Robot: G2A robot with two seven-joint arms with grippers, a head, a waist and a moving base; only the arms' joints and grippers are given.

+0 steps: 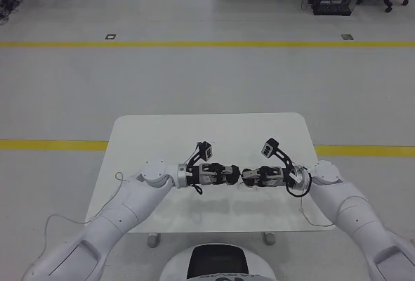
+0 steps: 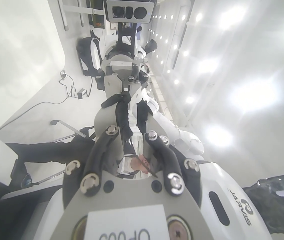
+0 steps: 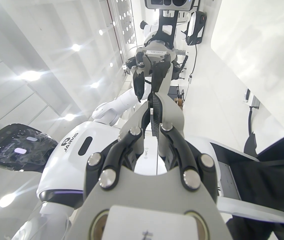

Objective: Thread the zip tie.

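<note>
Both arms meet tip to tip above the middle of the white table [image 1: 158,133]. The zip tie [image 2: 146,167] is a thin black strap. It runs between the fingers of my left gripper [image 2: 133,101] toward its palm. Those fingers stand slightly apart, so the left gripper [image 1: 236,175] is open. My right gripper [image 3: 153,98] faces it with its black pads pressed together on the tie's other end. In the right wrist view the left gripper [image 3: 147,93] is just beyond my right fingertips, with the strap [image 3: 148,82] curving between its fingers. In the top view the right gripper [image 1: 248,175] nearly touches the left one.
The table has rounded corners and bare surface all around the grippers. A thin cable [image 1: 302,204] hangs from the right forearm near the table's front edge. Yellow lines [image 1: 45,145] cross the grey floor behind and beside the table.
</note>
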